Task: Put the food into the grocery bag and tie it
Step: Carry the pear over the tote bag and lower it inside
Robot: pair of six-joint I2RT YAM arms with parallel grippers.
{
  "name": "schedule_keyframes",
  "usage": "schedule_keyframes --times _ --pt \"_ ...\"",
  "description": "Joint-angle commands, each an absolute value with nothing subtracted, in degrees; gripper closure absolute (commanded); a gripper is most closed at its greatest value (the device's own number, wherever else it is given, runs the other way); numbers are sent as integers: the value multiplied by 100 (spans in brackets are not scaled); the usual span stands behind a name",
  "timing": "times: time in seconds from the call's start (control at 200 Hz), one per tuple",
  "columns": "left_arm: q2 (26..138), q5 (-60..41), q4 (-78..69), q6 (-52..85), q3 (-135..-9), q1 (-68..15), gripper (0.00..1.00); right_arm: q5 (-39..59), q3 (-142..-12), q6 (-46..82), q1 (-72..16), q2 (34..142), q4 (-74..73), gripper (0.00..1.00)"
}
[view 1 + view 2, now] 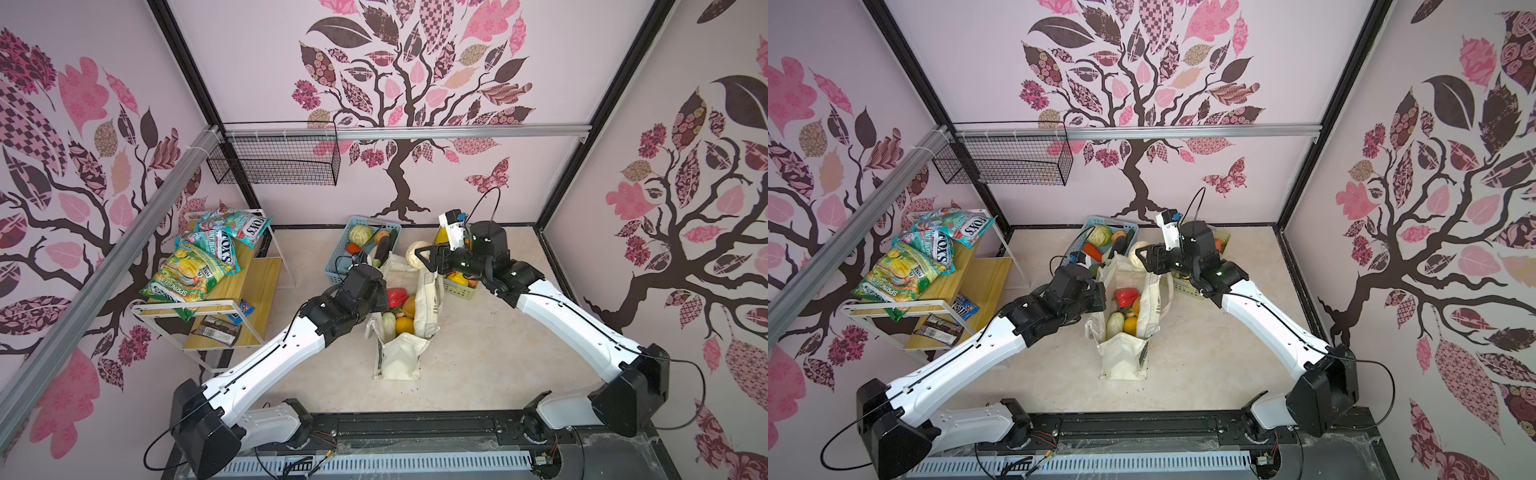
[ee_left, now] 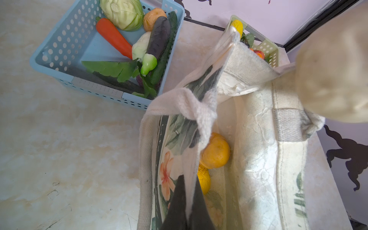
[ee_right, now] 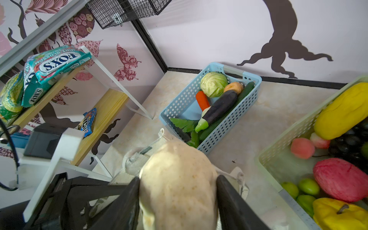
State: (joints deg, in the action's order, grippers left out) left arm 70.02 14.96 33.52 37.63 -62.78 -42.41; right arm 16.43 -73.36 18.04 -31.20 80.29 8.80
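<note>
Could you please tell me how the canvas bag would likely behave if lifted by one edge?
Probably floppy: the bag folds and creases where the left gripper pinches its rim. Likely bottom-heavy, since fruits lie inside. Pushed, it would probably crumple rather than slide, as its walls sag.

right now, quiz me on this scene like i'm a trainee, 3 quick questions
1. True or false: the left gripper is pinching the fabric rim of the grocery bag.
2. What does the right gripper hold? A) carrot B) pale tan round vegetable C) eggplant
3. Fill in: the cabbage lies in the ___ basket.

Key: 1 true; 2 B; 3 light blue.
</note>
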Motion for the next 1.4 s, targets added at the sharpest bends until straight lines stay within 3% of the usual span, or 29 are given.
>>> schedule_keyframes --times 0.0,1.395 --pt "7018 1516 3262 3806 -6297 -4288 100 1741 -7298 1924 -3230 7805 713 40" --pt "7084 1538 3173 3841 -6312 -4440 100 1359 -6368 1926 -4012 7933 802 40"
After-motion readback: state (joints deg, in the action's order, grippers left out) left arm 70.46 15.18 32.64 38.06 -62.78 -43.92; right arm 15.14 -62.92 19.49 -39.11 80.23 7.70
